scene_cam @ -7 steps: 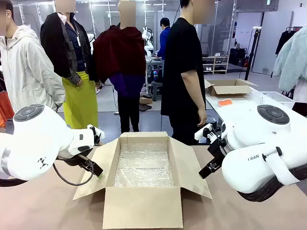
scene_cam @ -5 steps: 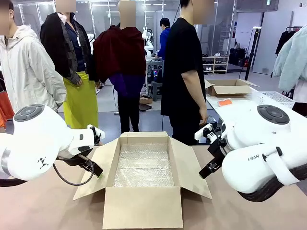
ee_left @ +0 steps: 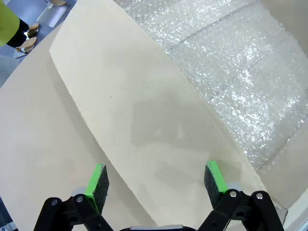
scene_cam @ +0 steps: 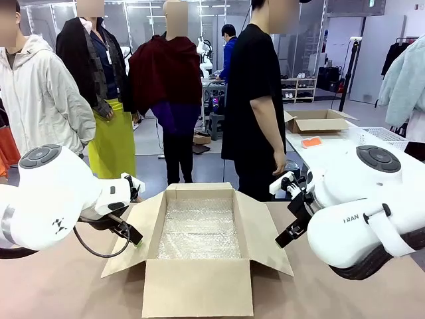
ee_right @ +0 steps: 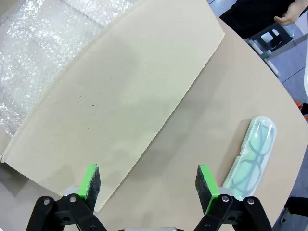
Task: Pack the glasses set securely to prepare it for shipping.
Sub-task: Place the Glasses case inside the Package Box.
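Box (scene_cam: 199, 292): brown cardboard, open, at the middle of the table (ee_right: 202, 139), all four flaps spread outward. Bubble wrap (scene_cam: 199, 229) lines its floor.

Your left gripper (ee_left: 156, 179): jaws spread wide, nothing between the green pads (ee_left: 97, 180). It hangs over the box's left flap (ee_left: 144, 115), and the bubble wrap shows beyond the flap's far edge. In the front view this arm sits low on the left side of the box.

Your right gripper (ee_right: 147, 181): also wide open and holding nothing. It hangs over the right flap (ee_right: 120, 86), near the flap's outer edge, with bare table under one finger.

Glasses set: you can see one clear case with mint-green frames (ee_right: 252, 154). It lies flat on the table outside the box, apart from the right flap. Its near end is just beside the right gripper's finger. The two do not touch.

A person in a black shirt (scene_cam: 255, 100) stands at the far side of the table, side-on. One hand (ee_right: 287, 19) hangs down past the table's edge.
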`<action>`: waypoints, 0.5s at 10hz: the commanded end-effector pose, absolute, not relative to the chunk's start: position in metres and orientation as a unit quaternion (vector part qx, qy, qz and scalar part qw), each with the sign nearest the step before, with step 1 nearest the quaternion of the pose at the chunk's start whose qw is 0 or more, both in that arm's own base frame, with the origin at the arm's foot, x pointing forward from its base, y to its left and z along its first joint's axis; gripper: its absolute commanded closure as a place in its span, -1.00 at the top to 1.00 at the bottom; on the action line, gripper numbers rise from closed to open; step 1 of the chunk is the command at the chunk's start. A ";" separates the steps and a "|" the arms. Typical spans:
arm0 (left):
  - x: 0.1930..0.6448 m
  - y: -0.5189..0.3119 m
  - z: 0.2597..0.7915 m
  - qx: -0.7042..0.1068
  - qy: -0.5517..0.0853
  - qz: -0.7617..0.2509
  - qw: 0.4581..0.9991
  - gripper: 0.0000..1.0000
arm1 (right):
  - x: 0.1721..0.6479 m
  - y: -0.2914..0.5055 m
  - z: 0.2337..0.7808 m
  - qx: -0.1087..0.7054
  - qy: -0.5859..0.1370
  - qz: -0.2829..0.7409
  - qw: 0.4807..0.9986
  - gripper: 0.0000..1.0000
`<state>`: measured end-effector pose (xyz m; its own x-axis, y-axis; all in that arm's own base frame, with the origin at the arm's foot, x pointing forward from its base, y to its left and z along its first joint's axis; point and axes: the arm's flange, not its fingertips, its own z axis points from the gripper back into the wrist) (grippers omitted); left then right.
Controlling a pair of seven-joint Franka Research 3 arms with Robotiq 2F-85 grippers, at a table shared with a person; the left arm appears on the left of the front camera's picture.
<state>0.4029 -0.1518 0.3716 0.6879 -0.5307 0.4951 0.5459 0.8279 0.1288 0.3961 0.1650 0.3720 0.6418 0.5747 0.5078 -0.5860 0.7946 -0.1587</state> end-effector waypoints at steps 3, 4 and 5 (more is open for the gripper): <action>0.391 -0.138 0.410 -0.067 -0.247 -0.337 0.906 1.00 | 0.396 0.158 0.405 -0.007 -0.242 0.327 0.914 1.00; 0.385 -0.117 0.436 -0.104 -0.239 -0.350 0.900 1.00 | 0.403 0.146 0.422 -0.065 -0.244 0.321 0.913 1.00; 0.373 -0.099 0.457 -0.140 -0.226 -0.356 0.896 1.00 | 0.411 0.134 0.432 -0.060 -0.232 0.297 0.924 1.00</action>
